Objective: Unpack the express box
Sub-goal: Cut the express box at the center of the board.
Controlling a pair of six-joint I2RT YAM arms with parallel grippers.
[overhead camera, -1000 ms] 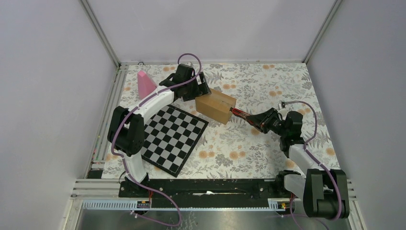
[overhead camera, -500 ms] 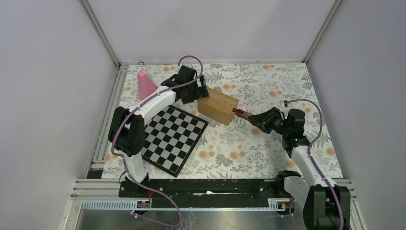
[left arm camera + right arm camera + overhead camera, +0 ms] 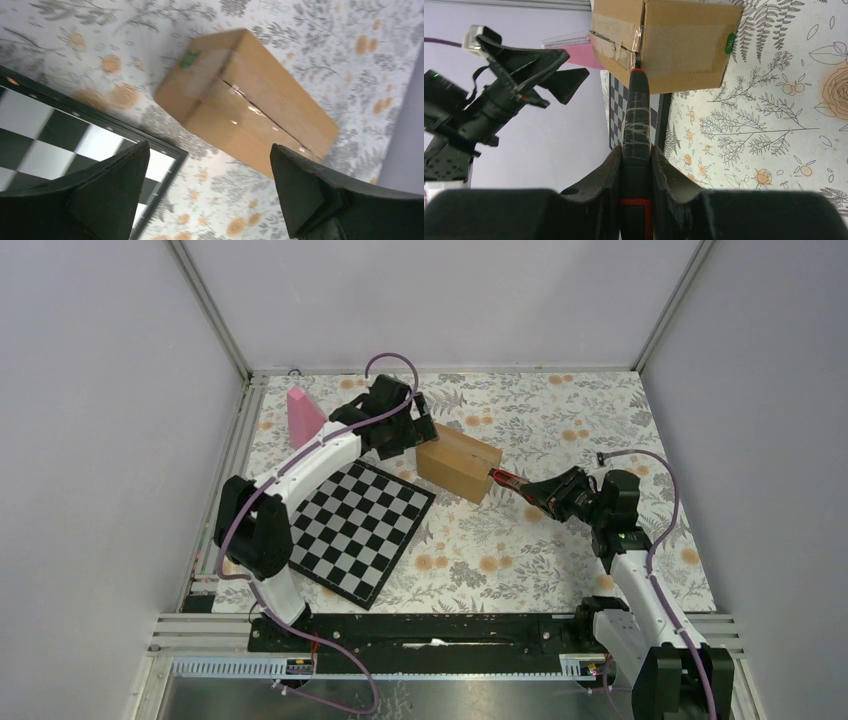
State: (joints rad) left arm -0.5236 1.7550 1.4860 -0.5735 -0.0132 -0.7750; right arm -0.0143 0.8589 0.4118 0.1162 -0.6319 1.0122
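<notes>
Express box (image 3: 457, 462) sits far-centre on surface (image 3: 560, 420), beside chessboard (image 3: 360, 530), flaps closed. Right end effector (image 3: 636, 156) clamped on cutter (image 3: 636, 115), tip at taped seam. Left end effector (image 3: 209, 147) apart, off box. Cutting, emptying remain.

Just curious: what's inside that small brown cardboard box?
The contents are hidden: the small brown cardboard box is closed, its seams taped. Only the tip of the red-and-black tool, held in the right gripper, sits at one taped edge.
</notes>
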